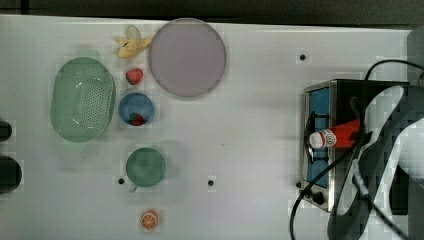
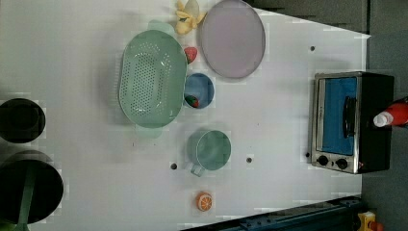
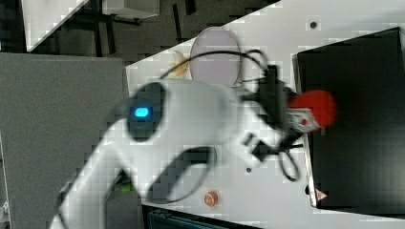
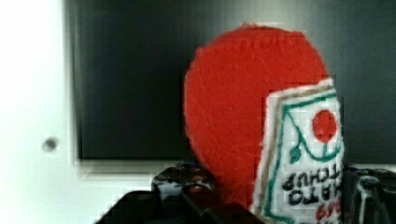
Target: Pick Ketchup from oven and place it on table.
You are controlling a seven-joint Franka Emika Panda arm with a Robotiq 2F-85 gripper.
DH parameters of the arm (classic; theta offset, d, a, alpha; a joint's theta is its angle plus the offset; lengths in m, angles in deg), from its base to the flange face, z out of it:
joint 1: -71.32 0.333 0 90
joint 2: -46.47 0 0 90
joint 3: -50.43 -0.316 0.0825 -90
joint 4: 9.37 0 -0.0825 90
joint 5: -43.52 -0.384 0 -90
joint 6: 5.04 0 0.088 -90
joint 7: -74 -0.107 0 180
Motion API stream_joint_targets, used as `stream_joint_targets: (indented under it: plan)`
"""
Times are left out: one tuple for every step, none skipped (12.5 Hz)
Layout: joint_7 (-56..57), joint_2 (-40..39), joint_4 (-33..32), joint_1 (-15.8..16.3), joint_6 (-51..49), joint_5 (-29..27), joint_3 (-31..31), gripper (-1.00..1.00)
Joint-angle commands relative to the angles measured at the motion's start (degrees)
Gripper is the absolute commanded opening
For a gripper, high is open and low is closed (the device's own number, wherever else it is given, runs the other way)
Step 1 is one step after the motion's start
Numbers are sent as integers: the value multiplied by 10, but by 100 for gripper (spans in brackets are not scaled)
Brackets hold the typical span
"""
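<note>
The Ketchup (image 1: 336, 136), a red bottle with a white cap and a white label, hangs over the black top of the oven (image 1: 320, 105), with its cap toward the top view's left. My gripper (image 1: 357, 133) is shut on its red body. In the wrist view the Ketchup (image 4: 243, 121) stands between my dark fingers (image 4: 183, 185), with the oven's black top (image 4: 126, 84) behind it. In the right view the Ketchup (image 3: 315, 107) sits at the end of my white arm. The oven (image 2: 349, 120) has its blue glass door shut. It stands on the white table (image 1: 250, 125).
Toward the top view's left lie a pale-purple plate (image 1: 187, 57), a green colander (image 1: 82, 98), a blue bowl (image 1: 136, 107), a strawberry (image 1: 134, 76), a banana (image 1: 131, 44), a green cup (image 1: 145, 167) and an orange slice (image 1: 149, 219). Black cables (image 1: 320, 175) loop beside the oven.
</note>
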Motion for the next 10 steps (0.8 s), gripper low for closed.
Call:
stream_joint_targets:
  plan:
    - [4,68,46,76,-17,2,-44,27]
    - [4,81,46,90,-22,2,-57,27]
    - [4,91,46,102,-28,3,-71,27]
    - [4,98,46,112,-36,3,-85,27]
    - [4,101,46,120,-50,3,-99,27]
    - [4,103,46,127,-64,3,-111,27]
    - [4,104,44,134,-76,4,-124,27]
    - [4,104,40,141,-83,7,-135,27]
    - [4,104,35,147,-84,13,-144,27]
    - [4,104,28,153,-83,20,-153,27]
